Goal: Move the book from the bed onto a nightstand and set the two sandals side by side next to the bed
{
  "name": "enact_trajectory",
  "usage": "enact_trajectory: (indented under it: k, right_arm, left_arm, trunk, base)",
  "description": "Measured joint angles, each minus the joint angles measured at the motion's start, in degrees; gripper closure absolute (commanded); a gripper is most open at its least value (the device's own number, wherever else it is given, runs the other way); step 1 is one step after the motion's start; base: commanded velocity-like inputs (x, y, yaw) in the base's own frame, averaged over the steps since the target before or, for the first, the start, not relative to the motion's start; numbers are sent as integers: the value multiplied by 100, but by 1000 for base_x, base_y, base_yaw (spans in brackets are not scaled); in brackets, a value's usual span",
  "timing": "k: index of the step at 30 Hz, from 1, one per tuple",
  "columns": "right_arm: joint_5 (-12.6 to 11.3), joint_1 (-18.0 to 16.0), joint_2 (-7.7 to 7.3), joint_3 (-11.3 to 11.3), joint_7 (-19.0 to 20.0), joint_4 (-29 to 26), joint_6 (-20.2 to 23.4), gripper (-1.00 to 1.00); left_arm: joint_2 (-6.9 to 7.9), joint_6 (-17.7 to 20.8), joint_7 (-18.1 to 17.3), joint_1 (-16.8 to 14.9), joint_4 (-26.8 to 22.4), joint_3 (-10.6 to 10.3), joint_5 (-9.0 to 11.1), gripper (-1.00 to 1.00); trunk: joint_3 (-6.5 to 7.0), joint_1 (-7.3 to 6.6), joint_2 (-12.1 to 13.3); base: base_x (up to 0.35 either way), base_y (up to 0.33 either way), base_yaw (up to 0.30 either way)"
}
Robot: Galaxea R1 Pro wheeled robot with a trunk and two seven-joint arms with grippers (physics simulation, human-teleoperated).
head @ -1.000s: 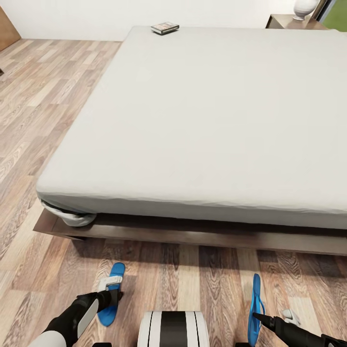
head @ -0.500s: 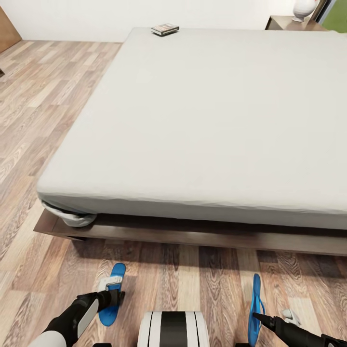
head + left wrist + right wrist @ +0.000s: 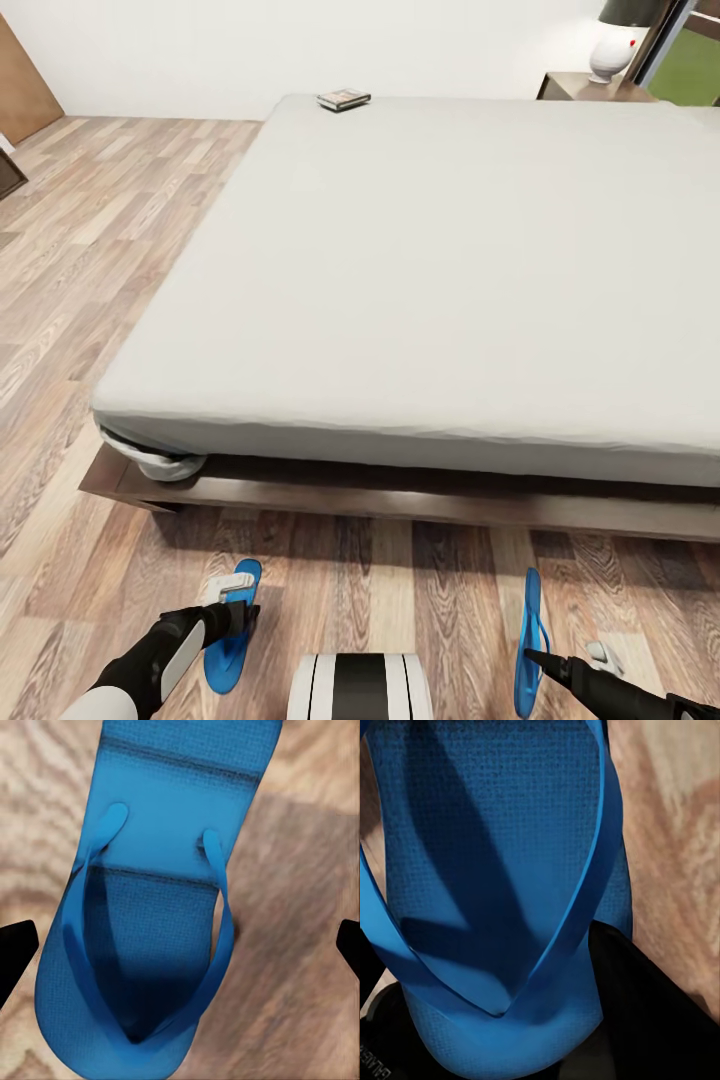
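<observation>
The book (image 3: pixel 343 99) lies at the far left corner of the pale bed (image 3: pixel 450 270). A dark nightstand (image 3: pixel 590 87) stands beyond the bed's far right corner. One blue sandal (image 3: pixel 232 628) lies flat on the floor in front of the bed. My left gripper (image 3: pixel 236 608) hovers just over it, open, with a dark fingertip (image 3: pixel 15 952) on each side, the left one close to the sandal's edge and the right one well clear. The other sandal (image 3: pixel 531 640) stands on its edge at the lower right, with my right gripper (image 3: pixel 537 657) shut on it. The right wrist view shows that sandal (image 3: pixel 495 870) up close.
A white lamp (image 3: pixel 610 55) sits on the nightstand. The bed's dark wooden frame (image 3: pixel 400 495) juts out low over the plank floor (image 3: pixel 90 260). A brown door (image 3: pixel 25 85) is at the far left. My own base (image 3: pixel 360 688) is between the two sandals.
The whole head view has shifted, so the bed sits lower in the picture and more of the far wall shows. Both arms and both sandals have kept their places.
</observation>
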Motion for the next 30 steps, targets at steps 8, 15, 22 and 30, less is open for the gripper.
enact_trajectory:
  k: [8,15,22,30]
  right_arm:
    - [0,0,-3,1,0,0,-4,100]
    - [-1,0,-5,1,0,0,-3,100]
    - [-1,0,-1,2,0,0,-6,100]
    - [10,0,5,-17,-354,-1,-527,100]
  left_arm:
    - [0,0,1,0,0,-2,0,-100]
    - [178,16,-200,0,-45,5,21,-100]
    - [971,646,-2651,0,-444,7,33,-100]
    - [1197,785,-4023,1,-470,9,23,-100]
  trunk:
    - [0,0,0]
    - [0,0,0]
    - [0,0,0]
    - [0,0,0]
  base:
    - [0,0,0]
    - [0,0,0]
    - [0,0,0]
    - [0,0,0]
